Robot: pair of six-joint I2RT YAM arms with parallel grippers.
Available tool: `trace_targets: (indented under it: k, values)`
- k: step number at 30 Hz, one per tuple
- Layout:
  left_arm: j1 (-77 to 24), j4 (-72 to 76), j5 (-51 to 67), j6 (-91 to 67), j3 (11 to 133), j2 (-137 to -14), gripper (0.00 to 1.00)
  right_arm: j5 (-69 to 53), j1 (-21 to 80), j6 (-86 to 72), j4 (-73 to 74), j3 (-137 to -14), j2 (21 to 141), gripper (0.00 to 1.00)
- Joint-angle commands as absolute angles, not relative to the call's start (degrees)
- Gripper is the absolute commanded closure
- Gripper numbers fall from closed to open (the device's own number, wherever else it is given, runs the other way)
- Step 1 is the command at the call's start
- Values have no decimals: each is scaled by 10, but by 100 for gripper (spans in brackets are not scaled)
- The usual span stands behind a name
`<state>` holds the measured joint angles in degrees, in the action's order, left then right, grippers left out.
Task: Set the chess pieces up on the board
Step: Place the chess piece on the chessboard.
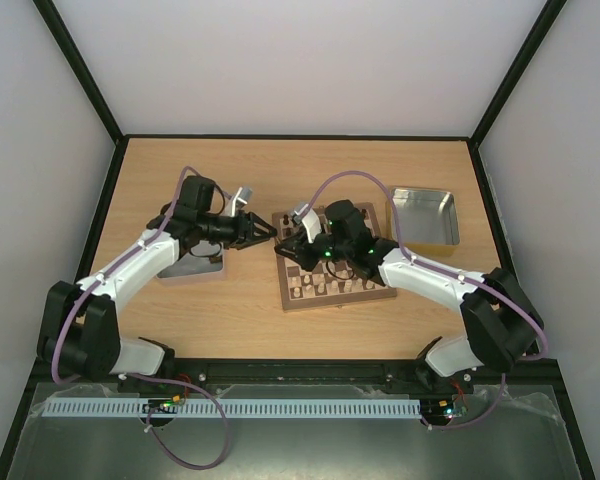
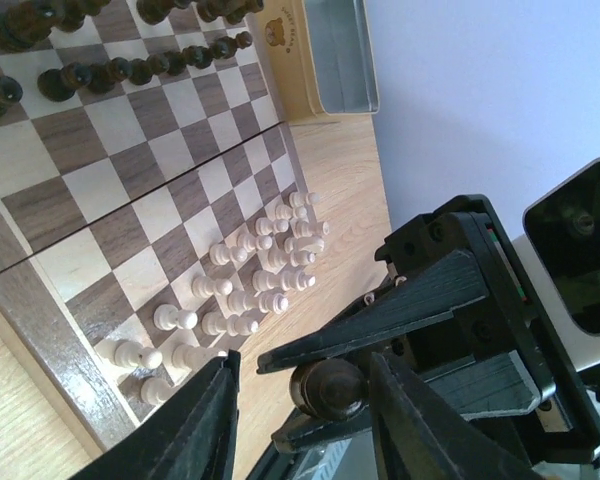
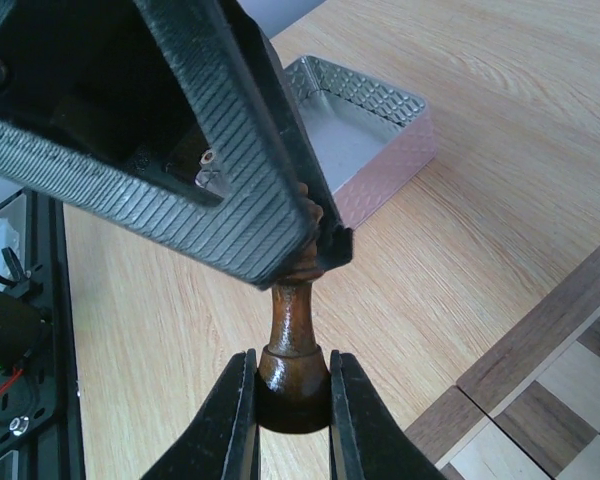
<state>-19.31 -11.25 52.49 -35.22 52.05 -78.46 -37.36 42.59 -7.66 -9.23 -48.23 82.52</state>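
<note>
My right gripper (image 3: 292,360) is shut on the base of a dark brown chess piece (image 3: 290,340), held in the air just off the board's (image 1: 330,301) left edge. My left gripper (image 2: 305,358) faces it nose to nose. Its fingers stand apart on either side of the piece's rounded end (image 2: 328,388), with a clear gap on one side. In the top view the left gripper (image 1: 267,232) and right gripper (image 1: 283,247) meet tip to tip. Several dark pieces (image 2: 100,75) line the board's (image 2: 110,190) far rows.
Pale cream pieces (image 2: 260,270) fill the board's near rows. A shiny metal tray (image 1: 425,215) lies right of the board. Another metal tray (image 1: 195,265) sits under the left arm; the right wrist view shows a metal tray (image 3: 365,130) beyond the grippers.
</note>
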Motion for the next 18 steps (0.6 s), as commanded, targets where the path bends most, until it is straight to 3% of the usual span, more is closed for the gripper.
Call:
trace_targets:
  k: [1, 11, 18]
  values:
    - [-190, -83, 546, -374, 513, -790, 66, -397, 428, -63, -96, -479, 818, 98]
    - [-190, -94, 551, -360, 513, -796, 95, -392, 428, -63, -87, -485, 821, 95]
    - [-190, -105, 472, -341, 525, -773, 97, -287, 427, -119, -84, -479, 800, 52]
